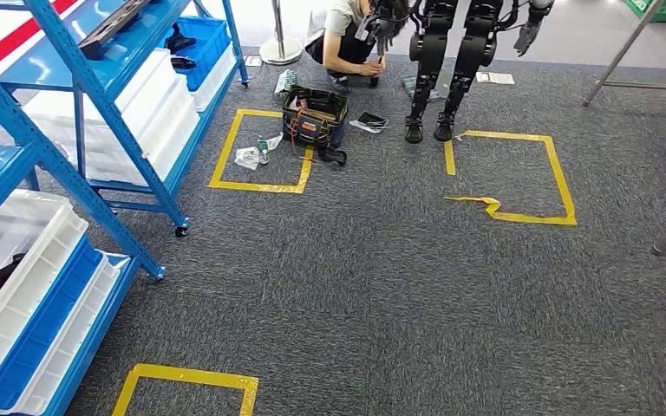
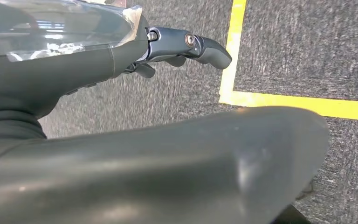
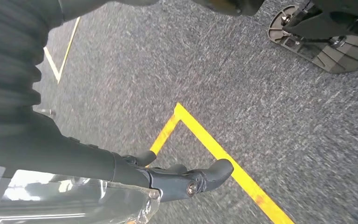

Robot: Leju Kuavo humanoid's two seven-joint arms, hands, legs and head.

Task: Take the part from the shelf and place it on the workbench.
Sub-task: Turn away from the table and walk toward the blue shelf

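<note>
Grey carpet (image 1: pixel 381 286) covers the floor, marked with squares of yellow tape (image 1: pixel 520 178). Blue shelving (image 1: pixel 69 130) runs down the left edge of the head view, carrying white bins (image 1: pixel 17 260) and blue trays. A long dark part (image 1: pixel 113 26) lies on the top shelf at the upper left; no writing on it can be read. At top centre a person (image 1: pixel 347 39) crouches beside an open tool bag (image 1: pixel 314 117), with a second humanoid robot (image 1: pixel 455 61) standing just to the right.

Each wrist view looks down at the carpet and tape. The left hand (image 2: pixel 182 46) reaches out from the upper left of its frame, dark fingers (image 2: pixel 209 49) extended and lightly bent, apart, holding nothing. The right hand (image 3: pixel 186 179) lies low in its frame, fingers (image 3: pixel 216 170) likewise extended and empty. A foot of the robot's own body (image 3: pixel 324 44) shows at the upper right of that view.
</note>
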